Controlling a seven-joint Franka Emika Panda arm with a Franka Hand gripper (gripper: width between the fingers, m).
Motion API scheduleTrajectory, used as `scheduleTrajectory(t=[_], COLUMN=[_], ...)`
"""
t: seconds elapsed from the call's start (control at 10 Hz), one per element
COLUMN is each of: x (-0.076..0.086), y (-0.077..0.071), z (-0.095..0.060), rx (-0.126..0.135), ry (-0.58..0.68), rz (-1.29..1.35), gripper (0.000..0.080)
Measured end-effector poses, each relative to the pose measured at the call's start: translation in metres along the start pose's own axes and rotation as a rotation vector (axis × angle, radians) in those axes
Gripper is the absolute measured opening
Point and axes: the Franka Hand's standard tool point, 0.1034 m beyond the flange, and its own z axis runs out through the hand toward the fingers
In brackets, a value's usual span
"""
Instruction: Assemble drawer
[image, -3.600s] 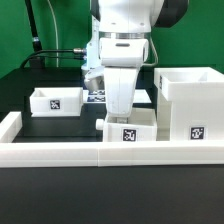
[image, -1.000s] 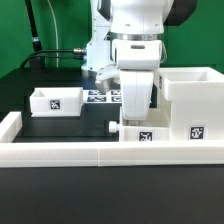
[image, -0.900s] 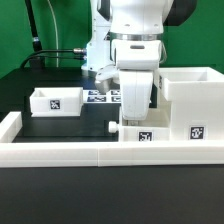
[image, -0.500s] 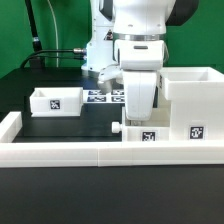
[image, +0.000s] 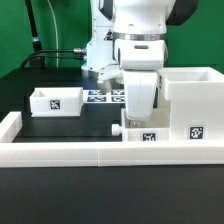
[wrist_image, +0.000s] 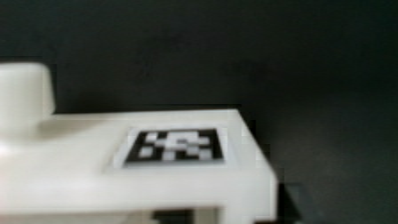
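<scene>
**Entry: tray at housing, grip unclear**

Reference: the housing (image: 190, 100), upright at the exterior view's right, open top, tag on its front face.

- First tray (image: 148, 135): on the black mat (image: 70, 125), just beside the housing on the exterior view's left. I cannot tell if they touch. Its knob (image: 117, 130) points away from the housing.
- Gripper (image: 140, 118): directly above this tray, pointing straight down. The fingertips are hidden by the tray's wall, so I cannot tell whether the jaws are apart or clamped.
- Wrist view: the tray's tag (wrist_image: 178, 147) shows on a flat white face (blurred).
- Second tray (image: 57, 101): well apart from the housing, towards the exterior view's left.
- Marker board (image: 103, 96): flat on the mat, behind the arm.
- Border wall (image: 70, 152): runs in front of the housing.
</scene>
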Motion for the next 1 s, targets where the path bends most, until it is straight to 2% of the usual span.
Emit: scheduleTrajectory(t=[0.1, 0.3, 0.4, 0.5, 0.7, 0.8, 1.0], x=[0.000, 0.001, 0.002, 0.004, 0.005, 0.002, -0.015], y=[0.000, 0.001, 0.001, 0.002, 0.005, 0.005, 0.007], z=[0.000, -0.001, -0.005, -0.013, -0.034, -0.044, -0.054], rx=[-0.001, -0.002, 0.003, 0.005, -0.006, -0.002, 0.002], ry=[0.000, 0.000, -0.001, -0.002, -0.004, -0.008, -0.016], rz=[0.009, 0.031, 0.038, 0.048, 0.064, 0.067, 0.055], gripper=[0.0245, 0.0518, 0.0518, 0.0624, 0.0645, 0.0648, 0.0649])
